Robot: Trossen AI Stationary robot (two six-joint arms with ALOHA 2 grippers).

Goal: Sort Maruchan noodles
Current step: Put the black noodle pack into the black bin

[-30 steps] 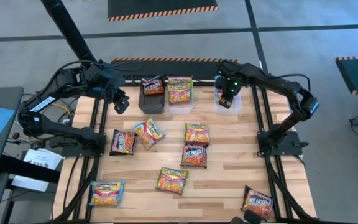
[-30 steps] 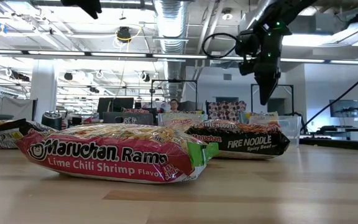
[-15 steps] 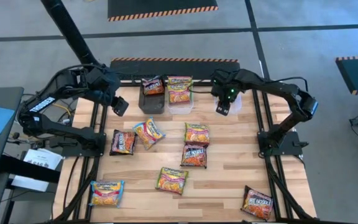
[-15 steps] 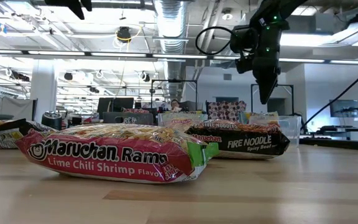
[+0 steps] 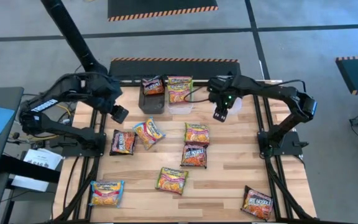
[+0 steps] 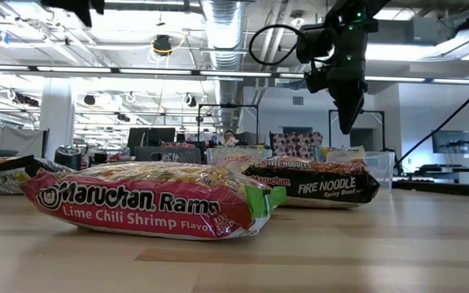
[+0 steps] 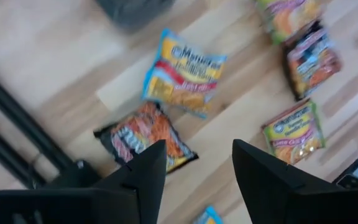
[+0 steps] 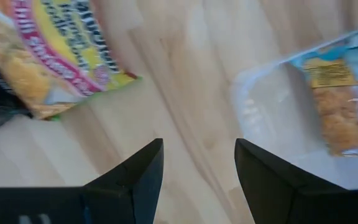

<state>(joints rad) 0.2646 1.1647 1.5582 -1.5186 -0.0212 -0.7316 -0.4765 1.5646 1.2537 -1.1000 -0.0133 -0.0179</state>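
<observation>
On the wooden table (image 5: 229, 168), the Maruchan noodles (image 5: 197, 134) lie scattered flat in bright orange, yellow and dark wrappers, with a few already in the tubs (image 5: 166, 93) at the far edge. They look light, crinkly, slippery and easy to crack, so I would pinch one softly across its short sides. My left gripper (image 5: 120, 114) and my right gripper (image 5: 220, 116) both hang above the table, partly open and holding nothing.

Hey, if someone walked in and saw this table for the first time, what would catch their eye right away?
Probably the bright ramen packets scattered over the wooden table, with a pink Lime Chili Shrimp packet filling the low view. At the far edge, a black tub and a clear tub already hold packets. Above it all hang the left gripper and right gripper, both open and empty.
</observation>
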